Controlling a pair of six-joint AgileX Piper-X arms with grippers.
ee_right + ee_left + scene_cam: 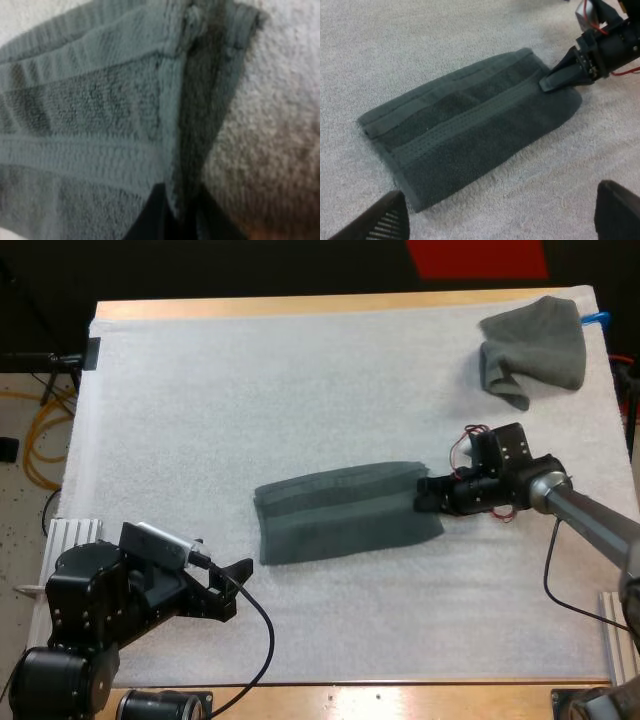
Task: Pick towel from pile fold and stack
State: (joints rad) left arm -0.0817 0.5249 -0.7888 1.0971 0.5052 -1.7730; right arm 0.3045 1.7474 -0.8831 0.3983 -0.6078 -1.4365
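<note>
A dark grey-green towel [340,515] lies folded into a long band in the middle of the white mat [300,380]. My right gripper [425,495] is at its right end, low on the mat. In the right wrist view its fingers [152,215] press on the towel's [100,110] hemmed edge from both sides. My left gripper [235,585] hangs open high above the mat a little short of the towel's near left corner. The left wrist view looks along the towel [470,130], with the left fingers [375,222] wide apart and the right gripper [555,80] at the far end.
A crumpled towel [535,350] of the same colour sits at the mat's far right corner. The wooden table edge [300,308] runs along the far side. Bare mat stretches across the left and far middle.
</note>
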